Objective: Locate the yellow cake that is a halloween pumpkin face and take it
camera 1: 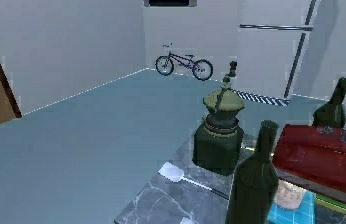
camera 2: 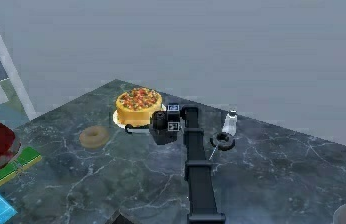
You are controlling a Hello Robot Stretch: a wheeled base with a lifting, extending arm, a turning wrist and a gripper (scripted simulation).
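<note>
Hand (camera 2: 161, 122) at the far end of the dark arm (camera 2: 196, 165), out across the marbled worktop (camera 2: 281, 170). Impossible to tell whether parted, together, or gripping anything. Just left of it in the arm side view, possibly touching: the cake (camera 2: 139, 106), standing near the worktop's far edge. Round, yellow-sided, top mottled orange, red and dark; face pattern too small to read. Farther left, a tan ring (camera 2: 94, 137).

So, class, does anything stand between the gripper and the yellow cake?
Nothing visible does. The gripper shows right beside the yellow cake, which stands on the marble counter. The doughnut and the small white bottle lie off to either side.
</note>
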